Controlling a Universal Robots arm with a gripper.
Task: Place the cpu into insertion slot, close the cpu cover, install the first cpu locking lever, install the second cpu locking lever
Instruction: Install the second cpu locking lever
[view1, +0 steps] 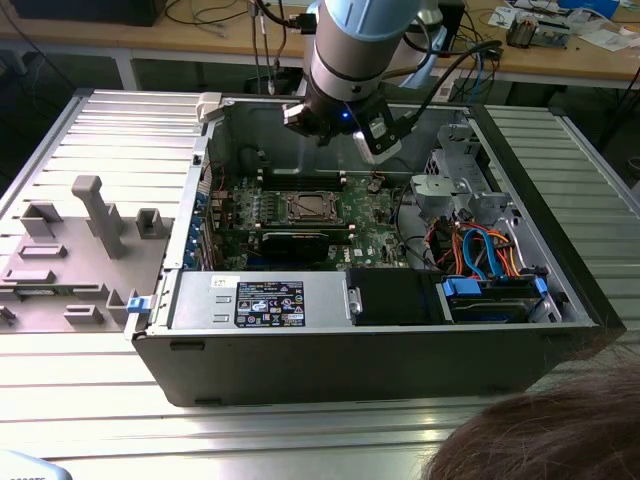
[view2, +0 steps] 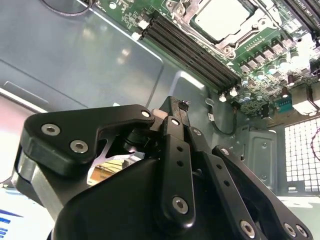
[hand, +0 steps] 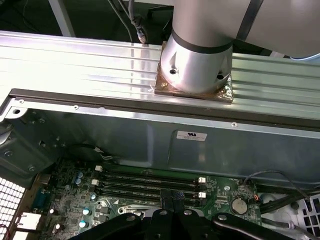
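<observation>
Your gripper (view2: 177, 107) hangs above the open computer case (view1: 350, 360) with its fingers pressed together and holding nothing. You see the cpu (view2: 222, 17) already seated in the insertion slot (view1: 310, 207) on the green board (view1: 375, 235), well below.

Open computer case (view1: 370, 350) on ribbed metal table (view1: 100, 390); arm's wrist (view1: 345, 75) above case's far wall; cpu (view1: 312, 208) seated in insertion slot on green motherboard (view1: 375, 225); grey fixtures (view1: 70, 250) beside case.
</observation>
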